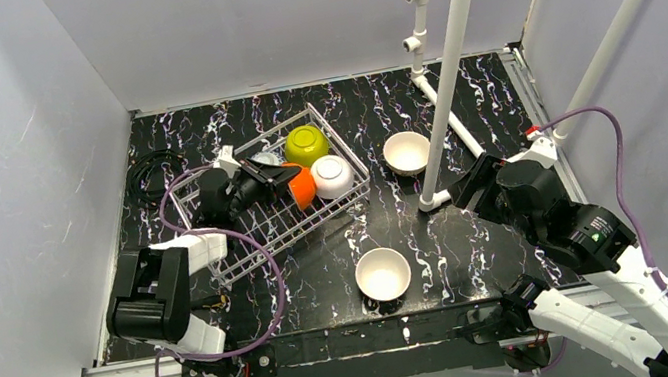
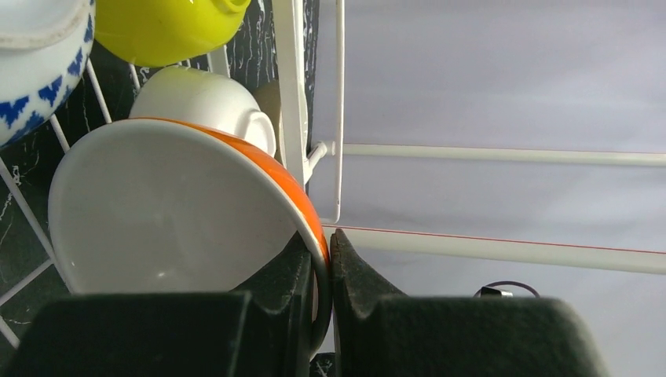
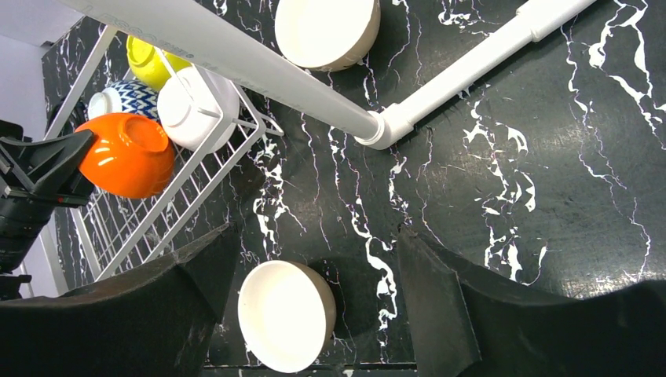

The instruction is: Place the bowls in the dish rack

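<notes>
Left gripper (image 2: 323, 263): pressed together on the rim of the orange bowl (image 2: 177, 208), one finger inside against the white interior and one outside. The bowl is held tilted on its side over the dish rack (image 1: 256, 233), just beside the white bowl (image 1: 333, 176). Whether it rests on the wires cannot be told.

Right gripper (image 3: 314, 255): spread wide, holding nothing, hovering above the desk (image 1: 321, 261) near the foot of the white pipe frame (image 1: 455, 68).

Dish rack contents: yellow-green bowl (image 1: 306, 142) at the far corner, the white bowl overturned next to it, and a blue-white patterned bowl (image 3: 126, 98) beside both.

Outside the rack: two tan bowls upright on the desk, one (image 1: 406, 152) right of the rack near the pipe, one (image 1: 383, 273) near the front edge, low in the right gripper's view.
</notes>
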### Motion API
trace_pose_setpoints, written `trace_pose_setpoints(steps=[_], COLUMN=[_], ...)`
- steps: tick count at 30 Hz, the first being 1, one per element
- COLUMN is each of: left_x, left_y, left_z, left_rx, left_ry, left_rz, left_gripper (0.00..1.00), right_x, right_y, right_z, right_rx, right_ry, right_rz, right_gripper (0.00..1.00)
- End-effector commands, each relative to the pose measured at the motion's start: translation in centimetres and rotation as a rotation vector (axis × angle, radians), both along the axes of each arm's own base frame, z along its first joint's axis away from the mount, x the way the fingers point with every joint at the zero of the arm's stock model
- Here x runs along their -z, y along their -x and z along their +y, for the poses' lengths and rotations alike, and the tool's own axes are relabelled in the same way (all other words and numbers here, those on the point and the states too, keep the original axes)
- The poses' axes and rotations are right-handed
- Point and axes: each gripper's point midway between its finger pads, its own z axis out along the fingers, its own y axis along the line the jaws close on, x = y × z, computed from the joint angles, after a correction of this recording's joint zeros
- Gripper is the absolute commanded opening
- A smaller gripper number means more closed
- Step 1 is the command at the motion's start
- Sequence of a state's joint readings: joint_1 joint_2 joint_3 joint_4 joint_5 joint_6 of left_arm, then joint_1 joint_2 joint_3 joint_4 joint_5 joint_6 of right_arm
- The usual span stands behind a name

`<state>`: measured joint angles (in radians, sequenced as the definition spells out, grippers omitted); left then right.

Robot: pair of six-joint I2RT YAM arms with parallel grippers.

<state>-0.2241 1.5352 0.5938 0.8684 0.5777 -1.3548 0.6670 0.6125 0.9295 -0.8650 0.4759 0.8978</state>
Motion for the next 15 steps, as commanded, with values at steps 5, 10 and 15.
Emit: trace_pose_setpoints(steps=[5, 10, 15], left_x=[0.6, 1.3, 1.9], left_y=[0.6, 1.0, 1.4], left_z=[0.6, 0.8, 1.4], left_rx=[-0.036, -0.04, -0.074], left_ry=[0.01, 0.004, -0.016], left_rz=[0.001, 0.016, 0.032], left_gripper=[0.0, 0.07, 0.16], right_x=[-1.9, -1.8, -1.7], right_y=[-0.4, -0.4, -0.3], right_z=[0.5, 0.5, 0.4], right_rx=[-0.028, -0.031, -0.03], right_ry=[-0.017, -0.019, -0.018], right_rz=[-0.048, -0.051, -0.05], right_gripper=[0.82, 0.83, 0.83])
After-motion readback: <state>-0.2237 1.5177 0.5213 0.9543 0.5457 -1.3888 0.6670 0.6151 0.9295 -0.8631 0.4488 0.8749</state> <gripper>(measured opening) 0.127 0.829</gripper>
